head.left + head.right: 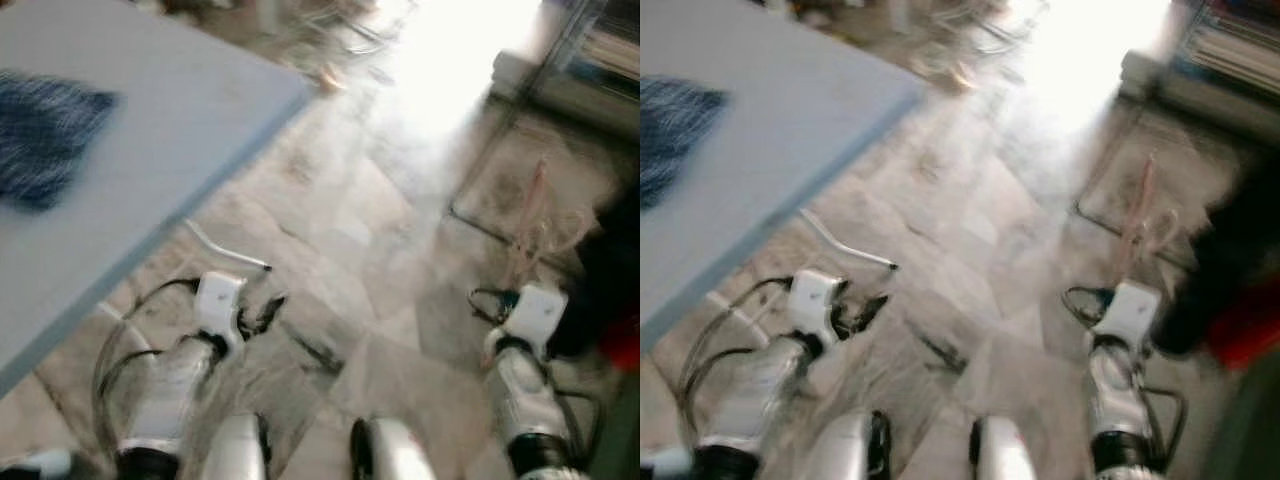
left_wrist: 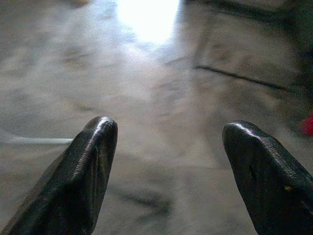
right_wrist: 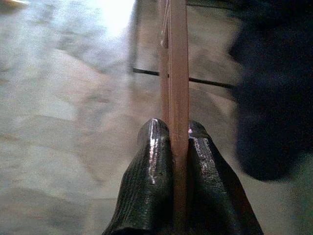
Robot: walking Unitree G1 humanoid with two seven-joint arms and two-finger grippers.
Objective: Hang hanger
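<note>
My right gripper (image 3: pixel 173 134) is shut on a thin pink hanger (image 3: pixel 178 73), whose edge runs up from between the fingers. In the blurred left eye view the pink hanger (image 1: pixel 530 225) rises in front of my right wrist, low over the marble floor. Beyond it, a thin black rack base (image 1: pixel 490 232) lies on the floor, beside dark hanging clothes (image 1: pixel 612 265). My left gripper (image 2: pixel 171 147) is open, held low over the floor at the lower left with nothing between its fingers (image 2: pixel 90 166).
A light blue bed or table top (image 1: pixel 170 110) takes up the left, with a dark blue cloth (image 1: pixel 40 135) on it. A white curved rod (image 1: pixel 225 250) pokes out below its edge. Something red (image 1: pixel 622 350) lies at the right. Bright glare lights the floor ahead.
</note>
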